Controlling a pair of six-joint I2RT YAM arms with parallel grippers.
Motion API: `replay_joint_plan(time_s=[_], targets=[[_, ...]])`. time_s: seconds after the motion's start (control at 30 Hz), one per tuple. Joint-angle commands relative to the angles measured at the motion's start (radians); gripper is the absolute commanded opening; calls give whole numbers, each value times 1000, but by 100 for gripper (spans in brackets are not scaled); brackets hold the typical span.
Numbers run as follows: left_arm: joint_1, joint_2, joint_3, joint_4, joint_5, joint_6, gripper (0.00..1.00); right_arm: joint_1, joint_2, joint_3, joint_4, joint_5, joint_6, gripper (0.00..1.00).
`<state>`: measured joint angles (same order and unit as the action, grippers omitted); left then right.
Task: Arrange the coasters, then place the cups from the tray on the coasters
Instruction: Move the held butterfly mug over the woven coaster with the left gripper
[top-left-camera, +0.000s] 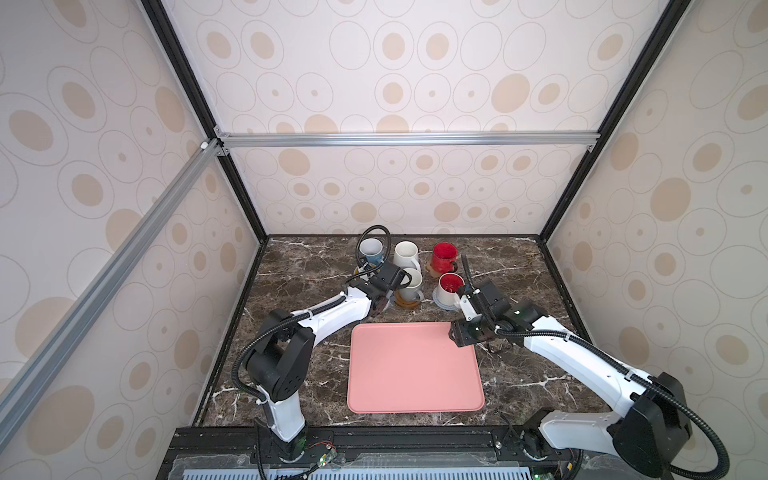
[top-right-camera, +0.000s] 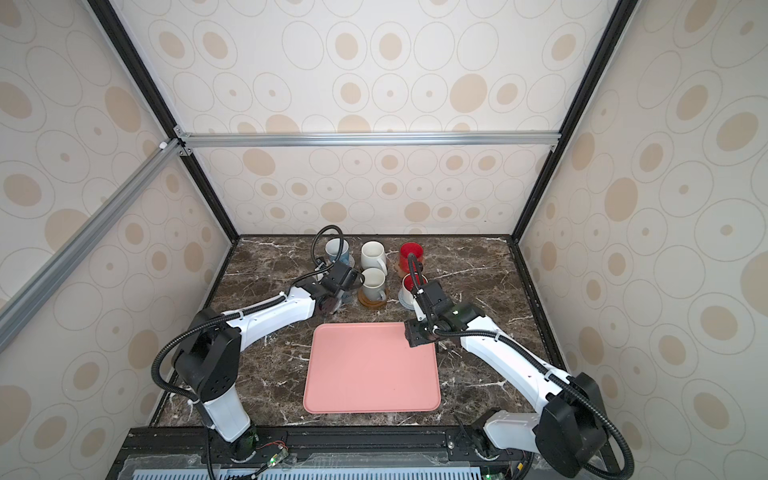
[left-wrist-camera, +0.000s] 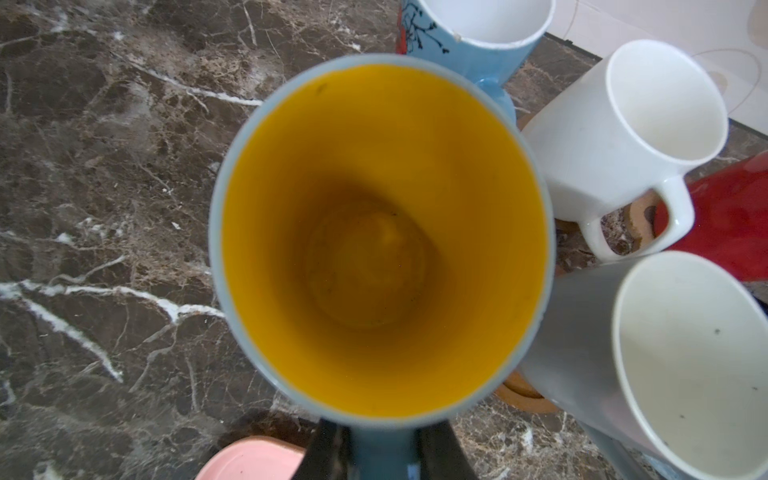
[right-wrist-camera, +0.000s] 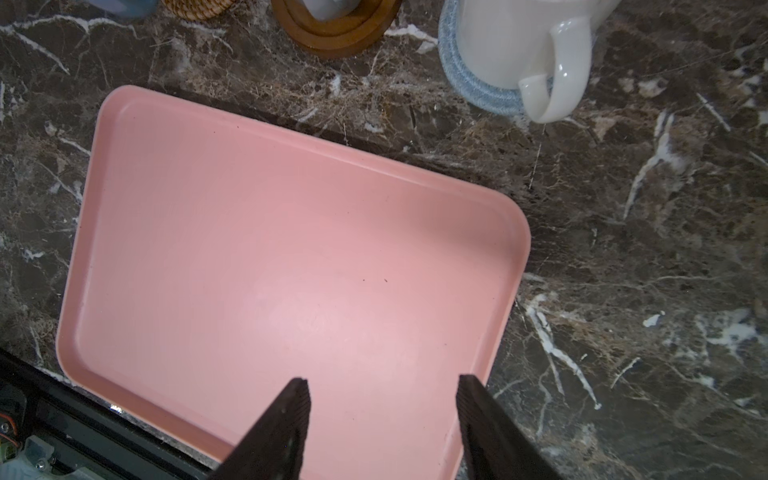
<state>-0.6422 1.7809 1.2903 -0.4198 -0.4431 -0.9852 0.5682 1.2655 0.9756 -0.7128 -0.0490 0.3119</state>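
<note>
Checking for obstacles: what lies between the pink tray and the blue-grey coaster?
Nothing but bare marble tabletop lies between the tray and the blue-grey coaster, as the right wrist view shows.

Yellow-lined mug (left-wrist-camera: 382, 232) mostly hidden under left arm (top-left-camera: 332, 311) in both top views

I have the tray (top-left-camera: 415, 370) lying front and centre on the table (top-left-camera: 291, 266). Behind it the cups (top-left-camera: 406, 254) stand in two rows, on coasters (top-left-camera: 406, 304) where I can see their feet.
</note>
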Motion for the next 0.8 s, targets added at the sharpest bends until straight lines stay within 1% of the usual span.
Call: replay_joint_plan(time_s=[0.0, 0.77], targets=[[11, -6, 69, 65, -55, 19, 14, -5, -16, -8, -19, 14, -11, 60], [22, 21, 49, 75, -66, 5, 14, -6, -28, -10, -25, 16, -8, 60]])
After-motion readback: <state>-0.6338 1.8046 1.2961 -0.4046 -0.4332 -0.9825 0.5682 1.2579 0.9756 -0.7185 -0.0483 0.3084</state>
